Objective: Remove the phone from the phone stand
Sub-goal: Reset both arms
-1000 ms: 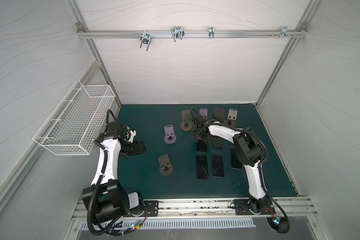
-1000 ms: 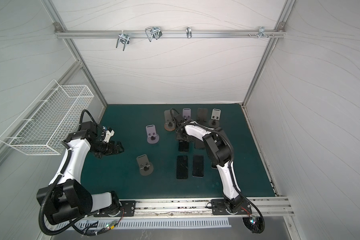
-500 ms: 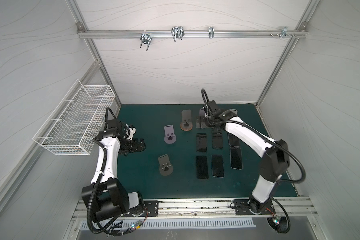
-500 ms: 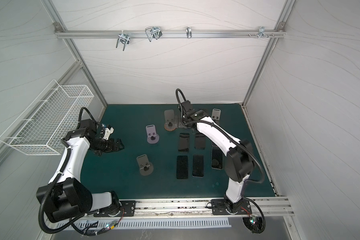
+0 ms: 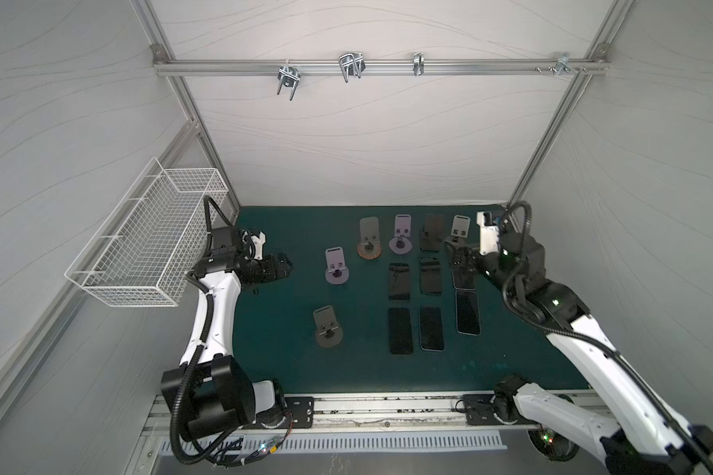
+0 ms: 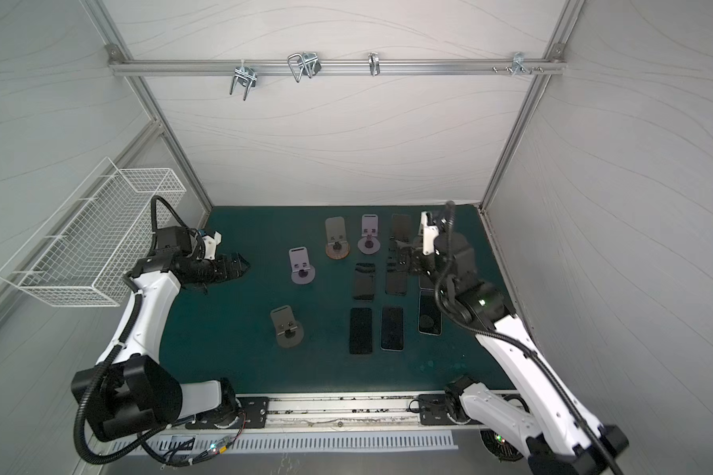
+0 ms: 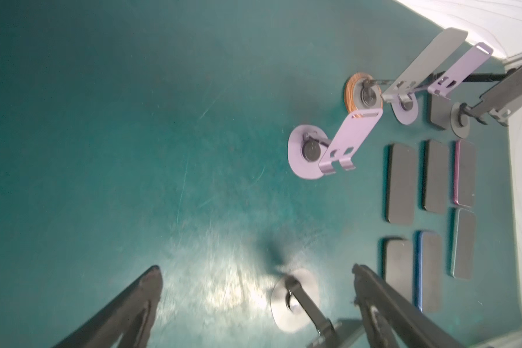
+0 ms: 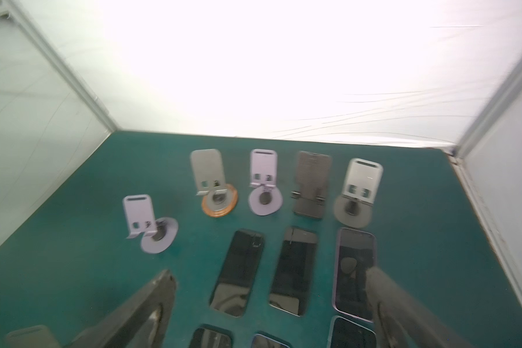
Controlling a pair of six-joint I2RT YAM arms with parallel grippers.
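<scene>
Several dark phones lie flat in two rows on the green mat [image 5: 289,362], among them one [image 5: 399,281] mid-mat and a purple-edged one [image 8: 354,271]. Several phone stands stand behind and left of them: lilac [image 5: 336,267], wood-based [image 5: 369,242], lilac [image 8: 264,180], dark mesh [image 8: 312,180], light grey [image 8: 362,183] and dark grey [image 5: 327,327]. I see no phone on any stand. My right gripper [image 5: 460,257] hangs open over the back right phones, holding nothing. My left gripper [image 5: 283,267] is open at the mat's left, fingers [image 7: 151,289] wide apart.
A white wire basket [image 5: 149,242] hangs on the left wall beside the left arm. The back wall and the right frame post [image 8: 479,126] stand close behind the stands. A rail with metal hooks [image 5: 350,68] runs overhead.
The right arm swung from the middle of the back row over to the back right, and its gripper opened. A phone now lies flat at the back right. The left arm barely moved.
</scene>
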